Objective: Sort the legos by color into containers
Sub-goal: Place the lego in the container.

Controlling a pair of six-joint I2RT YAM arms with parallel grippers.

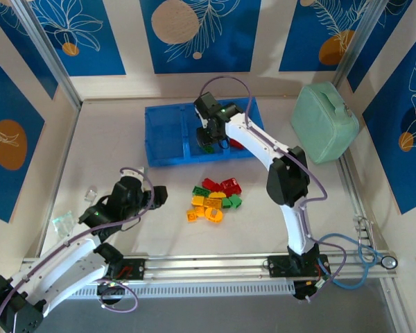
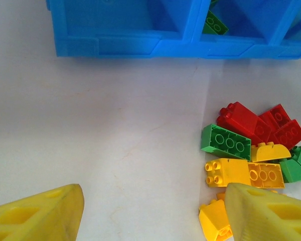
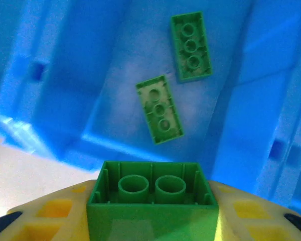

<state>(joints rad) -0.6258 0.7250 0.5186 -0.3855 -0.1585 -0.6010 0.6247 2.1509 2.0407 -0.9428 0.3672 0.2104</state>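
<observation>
Pale table [image 1: 125, 152] takes up the middle of the top view. White right arm [image 1: 260, 144] runs from lower right up to the translucent blue rectangular plastic tray [image 1: 165, 142] at upper centre. White left arm [image 1: 66, 260] lies lower left, its head pointing toward centre. The tray has low walls and three compartments side by side. Pale mint-green rounded case [image 1: 324, 123] sits upper right, apart from the tray. Pile of small red, green and yellow-orange studded lego bricks [image 1: 215, 198] lies on the table at centre, below the tray and between the arms.

Right fingers [image 3: 50, 218], yellow, are clamped on a green lego brick [image 3: 153, 201] at bottom centre of the right wrist view. Its hollow underside faces the camera and it is held above the tray floor. The top view puts it over the middle compartment. Two loose green bricks lie on that floor, one mid-frame [image 3: 159, 109] and one upper right [image 3: 191, 46], not touching.

Left fingers [image 2: 37, 213], yellow, stand wide apart at the bottom corners of the left wrist view, with nothing between them and bare table below. The pile is at right of that frame: red bricks [image 2: 243, 119] on top, a green one [image 2: 226, 142], and yellow ones [image 2: 228, 172] below. The right-hand finger overlaps the pile's lower edge in frame; contact cannot be told.

A red bit [image 1: 233, 143] lies in the right compartment, too small to make out. Clear plastic scraps [image 1: 62, 222] lie at left on the table.
</observation>
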